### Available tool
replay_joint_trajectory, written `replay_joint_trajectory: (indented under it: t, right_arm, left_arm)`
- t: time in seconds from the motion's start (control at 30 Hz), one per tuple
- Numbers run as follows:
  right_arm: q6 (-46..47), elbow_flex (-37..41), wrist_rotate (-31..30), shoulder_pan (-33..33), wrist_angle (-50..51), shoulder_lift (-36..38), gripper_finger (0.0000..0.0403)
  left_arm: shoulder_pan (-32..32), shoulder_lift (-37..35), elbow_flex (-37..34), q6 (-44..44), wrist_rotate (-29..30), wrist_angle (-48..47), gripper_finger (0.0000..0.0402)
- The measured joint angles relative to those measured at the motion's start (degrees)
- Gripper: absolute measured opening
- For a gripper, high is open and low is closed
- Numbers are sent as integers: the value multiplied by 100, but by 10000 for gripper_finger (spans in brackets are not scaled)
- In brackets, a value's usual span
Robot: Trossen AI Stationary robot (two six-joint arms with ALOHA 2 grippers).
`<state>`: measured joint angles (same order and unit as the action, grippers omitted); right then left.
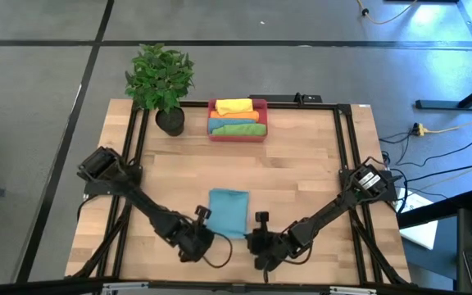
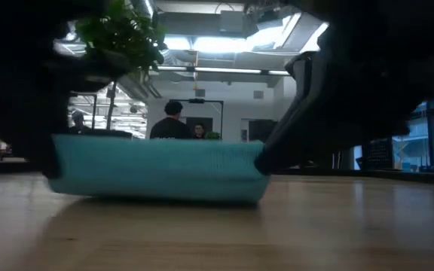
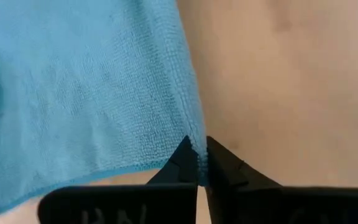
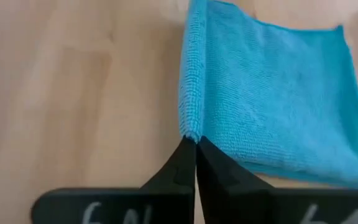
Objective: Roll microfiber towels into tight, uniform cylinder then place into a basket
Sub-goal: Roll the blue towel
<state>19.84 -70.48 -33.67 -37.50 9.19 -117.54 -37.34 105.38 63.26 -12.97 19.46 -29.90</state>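
A teal-blue microfiber towel (image 1: 229, 211) lies spread on the wooden table near its front edge. My left gripper (image 1: 206, 233) is shut at the towel's near left corner. My right gripper (image 1: 254, 238) is shut at its near right corner. In the low view the towel (image 2: 157, 169) shows as a wide teal band between the two dark arms. The red-pink basket (image 1: 238, 136) stands at the far middle of the table. In it lie rolled towels: yellow (image 1: 234, 106), orange, green and blue. My left gripper pinches the towel's near left corner (image 3: 193, 147) between its two fingertips (image 3: 182, 163), slanting down from the near left. The near edge is raised off the table and the rest lies flat. One layer or several, I cannot tell. My right gripper pinches the towel's near right corner (image 4: 192, 133) between its two fingertips (image 4: 207, 158), slanting down from the near right. The near edge (image 4: 193, 74) running away from the fingers looks thick and rolled over. The far part of the towel rests on the table.
A potted plant (image 1: 161, 78) in a black pot stands at the far left, beside the basket. Black rails (image 1: 134, 147) run along the table's left, right and far sides. Bare wood (image 1: 301, 164) lies between the towel and the basket. People show in the room beyond.
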Motion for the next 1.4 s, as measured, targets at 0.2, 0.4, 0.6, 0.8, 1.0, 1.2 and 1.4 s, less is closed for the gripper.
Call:
replay_joint_trajectory:
  t: [0.2,0.4,0.6,0.8,1.0,1.2,1.4]
  right_arm:
    - [666,-37,543,25,-267,22,2]
    - [1155,-24,1068,233,-772,26,2]
    - [1142,0,1646,444,-1385,26,1]
    - [1147,609,1945,578,-2962,26,0]
    - [1824,1441,2010,879,-4200,26,0]
    - [2190,1795,1956,1186,-4393,36,0]
    - [2191,1799,1982,1306,-4129,17,0]
  left_arm:
    - [-227,-229,7,-330,-255,29,0]
    - [-163,-516,5,-316,-774,154,0]
    - [13,-802,-391,-106,-1171,709,0]
    - [98,-1516,-1912,-459,-1544,2759,0]
    - [255,-2201,-2970,-1048,-1797,3560,0]
    - [778,-2234,-3453,-1220,-1990,3733,0]
    - [1165,-2048,-3481,-1034,-2218,3745,3]
